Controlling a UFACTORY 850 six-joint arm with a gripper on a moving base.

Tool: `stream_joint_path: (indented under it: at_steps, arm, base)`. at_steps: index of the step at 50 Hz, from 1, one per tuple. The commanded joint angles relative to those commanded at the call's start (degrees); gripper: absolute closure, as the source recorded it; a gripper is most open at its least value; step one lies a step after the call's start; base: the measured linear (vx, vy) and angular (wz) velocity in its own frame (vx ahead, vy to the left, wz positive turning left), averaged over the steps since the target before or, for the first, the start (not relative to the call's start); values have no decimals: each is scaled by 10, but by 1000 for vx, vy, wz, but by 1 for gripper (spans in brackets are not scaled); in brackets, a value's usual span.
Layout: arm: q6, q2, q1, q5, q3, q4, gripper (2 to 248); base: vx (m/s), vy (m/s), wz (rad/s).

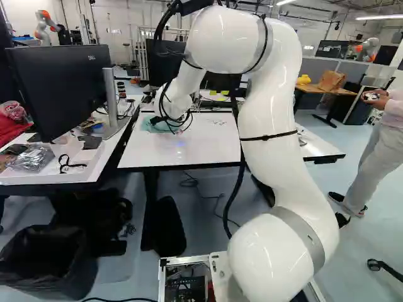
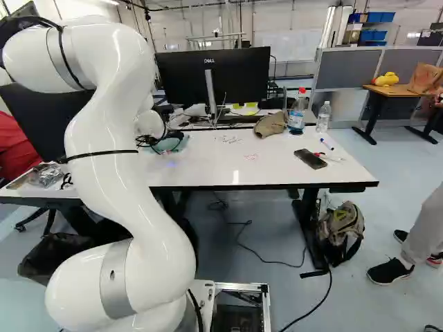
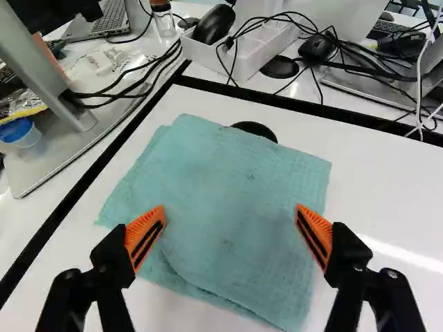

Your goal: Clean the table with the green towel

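At the far left part of the white table, my gripper is low over the green towel; black cables partly hide both there. In the wrist view the gripper is wide open, its orange-padded fingers above opposite sides of the towel and not closed on it. The towel lies folded and fairly flat, its layers slightly offset, near the table's corner. In the right base view, small dark writing and a red scribble mark the tabletop.
A bunched brown cloth, two bottles, a dark phone and markers stand or lie on the table. A monitor rises on the adjoining left desk. Cables run beyond the table's far edge. Another robot stands far back.
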State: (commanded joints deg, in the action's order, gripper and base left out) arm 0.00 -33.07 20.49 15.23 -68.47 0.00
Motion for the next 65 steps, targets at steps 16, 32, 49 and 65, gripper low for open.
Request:
stream_joint_path:
  at_steps: [16, 32, 49, 65]
  arm:
    - [0, 0, 0, 0, 0, 0, 71]
    - [0, 0, 0, 0, 0, 0, 183]
    - [0, 0, 0, 0, 0, 0, 227]
    - [0, 0, 0, 0, 0, 0, 183]
  base:
    - [0, 0, 0]
    - [0, 0, 0]
    - [0, 0, 0]
    - [0, 0, 0]
